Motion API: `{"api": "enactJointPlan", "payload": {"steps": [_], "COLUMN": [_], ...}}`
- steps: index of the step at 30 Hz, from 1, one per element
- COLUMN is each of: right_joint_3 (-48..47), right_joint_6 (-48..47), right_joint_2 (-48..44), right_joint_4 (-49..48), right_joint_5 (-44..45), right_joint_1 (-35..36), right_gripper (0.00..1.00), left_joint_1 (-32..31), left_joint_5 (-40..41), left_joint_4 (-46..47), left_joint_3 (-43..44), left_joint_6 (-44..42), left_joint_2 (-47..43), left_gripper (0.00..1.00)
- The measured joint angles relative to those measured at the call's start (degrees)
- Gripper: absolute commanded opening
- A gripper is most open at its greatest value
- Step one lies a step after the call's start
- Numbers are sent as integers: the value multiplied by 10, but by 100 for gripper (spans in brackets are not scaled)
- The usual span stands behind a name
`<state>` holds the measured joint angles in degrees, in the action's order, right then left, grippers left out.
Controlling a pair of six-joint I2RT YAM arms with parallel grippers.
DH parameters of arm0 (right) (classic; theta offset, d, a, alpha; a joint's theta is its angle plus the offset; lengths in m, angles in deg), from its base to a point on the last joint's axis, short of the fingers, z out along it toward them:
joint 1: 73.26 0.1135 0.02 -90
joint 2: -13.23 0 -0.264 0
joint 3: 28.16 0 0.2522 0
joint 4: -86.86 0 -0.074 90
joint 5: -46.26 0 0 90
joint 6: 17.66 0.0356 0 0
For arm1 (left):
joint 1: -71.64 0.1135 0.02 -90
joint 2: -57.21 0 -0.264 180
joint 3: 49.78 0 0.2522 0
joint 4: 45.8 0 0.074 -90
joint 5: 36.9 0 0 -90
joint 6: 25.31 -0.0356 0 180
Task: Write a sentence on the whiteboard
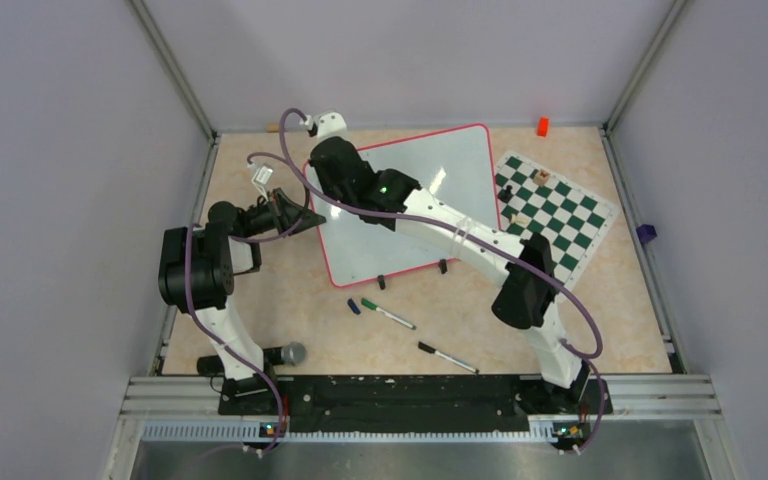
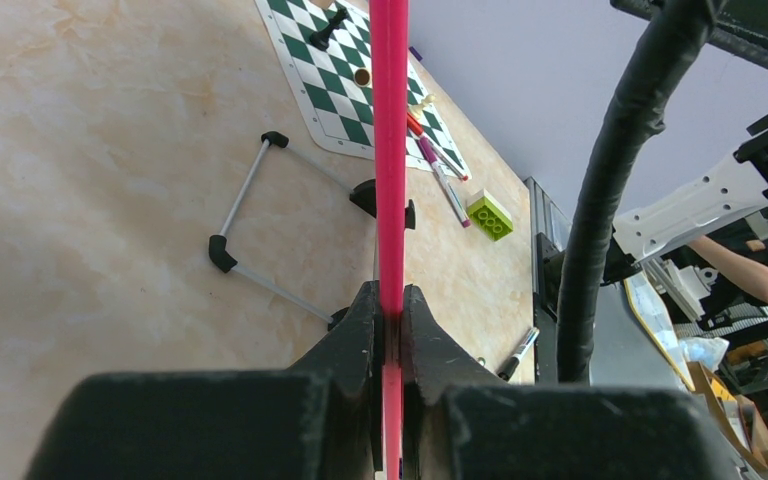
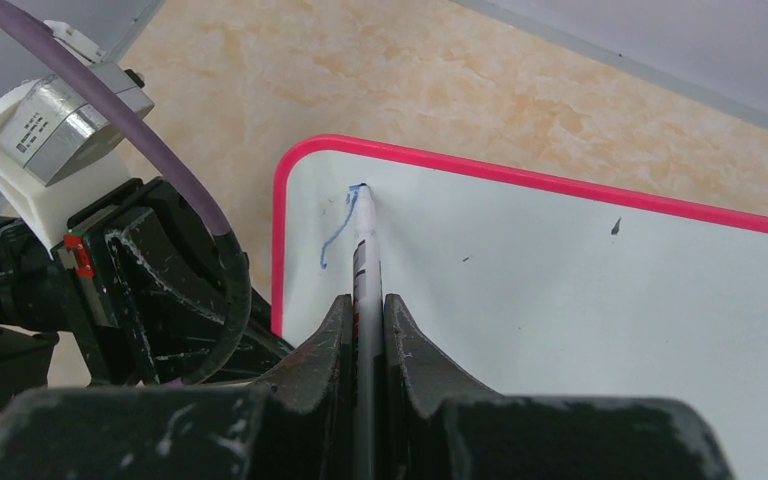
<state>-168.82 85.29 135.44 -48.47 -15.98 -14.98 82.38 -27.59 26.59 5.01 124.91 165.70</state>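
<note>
The whiteboard lies tilted on the table, glossy white with a thin red frame. My left gripper is shut on its left edge; in the left wrist view the red frame runs straight up from between the closed jaws of the gripper. My right gripper hovers over the board's far left corner, shut on a white marker. The marker's tip touches the board by that corner. The sentence is only one short curved blue stroke; no words show.
A green-and-white chess mat with a few pieces lies right of the board. Two loose markers and a blue cap lie in front. A green brick and the board's wire stand show in the left wrist view.
</note>
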Motion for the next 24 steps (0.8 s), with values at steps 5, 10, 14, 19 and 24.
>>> {"api": "enactJointPlan", "payload": {"steps": [5,10,14,19,24], "right_joint_3": [0,0,0,0,0], "right_joint_6": [-4,-5,-8,-10,-14], "right_joint_2": [0,0,0,0,0], "right_joint_4": [1,4,10,22,33], "right_joint_5": [12,18,22,28,33], "right_joint_1": [0,0,0,0,0], "right_gripper": [0,0,0,0,0], "left_joint_1": [0,0,0,0,0], "left_joint_5": [1,1,1,2,3], "left_joint_4": [0,0,-2,-5,-8], "left_joint_3": [0,0,0,0,0], "left_joint_6": [1,1,1,1,1], "left_joint_2": [0,0,0,0,0], "left_gripper": [0,0,0,0,0]}}
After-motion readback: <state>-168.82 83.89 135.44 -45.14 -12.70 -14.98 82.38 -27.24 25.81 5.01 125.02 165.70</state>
